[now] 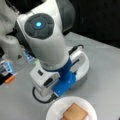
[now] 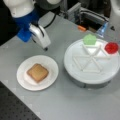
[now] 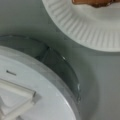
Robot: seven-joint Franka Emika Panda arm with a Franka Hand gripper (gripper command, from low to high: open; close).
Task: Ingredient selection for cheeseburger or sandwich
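The gripper (image 2: 44,46) hung above the grey table (image 2: 62,100) near the top-left of a front view, just beyond the white plate (image 2: 51,75); its fingertips were small and dark, and whether the jaws stood apart or together could not be determined — nothing was visible between them. In a front view the arm's white housing (image 1: 47,42) and blue mount (image 1: 65,80) hid the gripper's fingertips. The sandwich (image 2: 37,72) lay on the plate with a tan toast square on top; any layers beneath it were hidden in both front views, and one front view cut the stack (image 1: 75,113) off at the bottom edge. The wrist view showed only a sliver of brown toast (image 3: 95,2) at its top edge, the ribbed plate rim (image 3: 82,30), and part of the round white tray (image 2: 75,67) with raised dividers. On that tray, toward a front view's top-right, sat the green leaf piece (image 2: 89,39) and the red disc (image 2: 111,47), each at the tray's rim — well apart from the gripper. No legible writing or labels appeared; a small dark mark on the tray in the wrist view could not be read.
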